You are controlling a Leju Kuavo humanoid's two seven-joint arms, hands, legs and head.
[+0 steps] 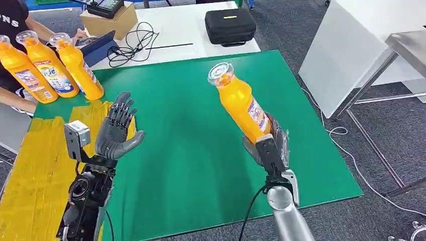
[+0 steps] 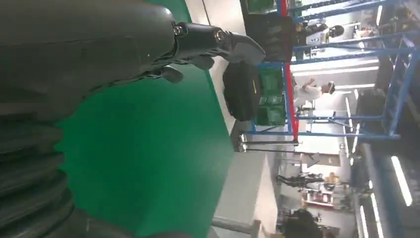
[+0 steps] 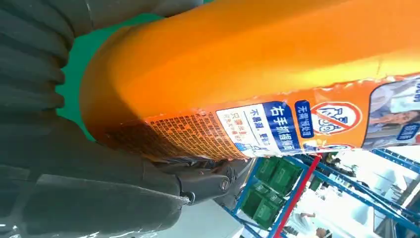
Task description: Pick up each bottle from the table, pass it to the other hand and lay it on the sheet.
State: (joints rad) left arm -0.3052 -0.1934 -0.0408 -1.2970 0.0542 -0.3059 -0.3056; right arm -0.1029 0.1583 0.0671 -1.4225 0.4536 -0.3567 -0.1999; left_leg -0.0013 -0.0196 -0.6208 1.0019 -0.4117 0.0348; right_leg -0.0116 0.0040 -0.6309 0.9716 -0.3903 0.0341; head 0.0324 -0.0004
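My right hand (image 1: 269, 143) grips the lower body of an orange bottle (image 1: 239, 103) with a clear cap, held above the green mat (image 1: 191, 150) and tilted toward the left. The right wrist view shows that bottle (image 3: 257, 74) close up, with its label, pressed against my right hand (image 3: 99, 188). My left hand (image 1: 116, 131) is raised over the mat's left side with fingers spread, palm facing right, holding nothing; its fingers (image 2: 218, 42) show apart in the left wrist view. A yellow sheet (image 1: 35, 170) lies at the left. Three more orange bottles (image 1: 50, 65) stand at the mat's far-left corner.
A person's arm (image 1: 15, 98) reaches in by the standing bottles at the far left. Behind the mat a white table carries a black case (image 1: 230, 25), a cardboard box (image 1: 108, 20) and black cables (image 1: 133, 42). A white cabinet (image 1: 346, 50) stands at the right.
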